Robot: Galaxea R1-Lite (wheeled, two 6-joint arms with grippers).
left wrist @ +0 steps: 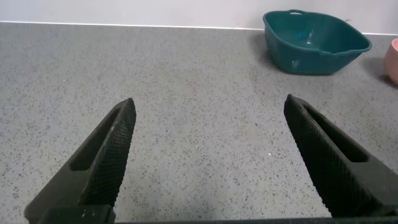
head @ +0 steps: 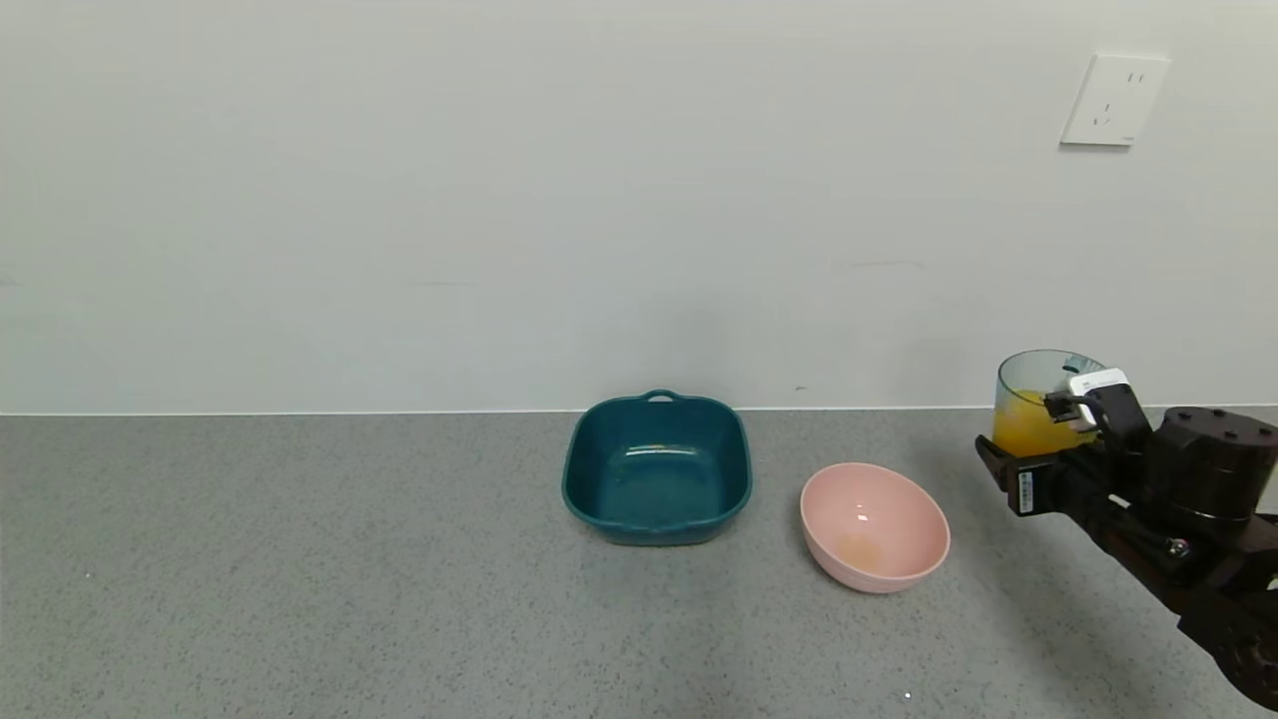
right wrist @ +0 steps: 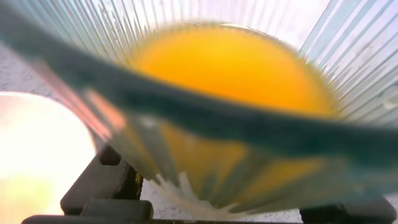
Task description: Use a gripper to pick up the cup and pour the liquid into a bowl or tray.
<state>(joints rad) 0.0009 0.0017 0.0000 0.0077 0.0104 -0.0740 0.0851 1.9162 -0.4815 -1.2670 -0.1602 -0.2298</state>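
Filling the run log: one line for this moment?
right gripper: holds cup with juice, beside bowl | left gripper: open, idle | pour: not started

Head camera overlooks counter; left wrist sits low, sharing teal tray (head: 656, 469)

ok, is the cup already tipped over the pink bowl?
No: the cup stands upright in the right gripper, off to the side of the pink bowl, liquid inside.

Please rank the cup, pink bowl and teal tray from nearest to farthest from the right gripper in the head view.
1. Cup: held in the right gripper, at the counter's right end.
2. Pink bowl: to the gripper's left.
3. Teal tray: farther left, near the wall.
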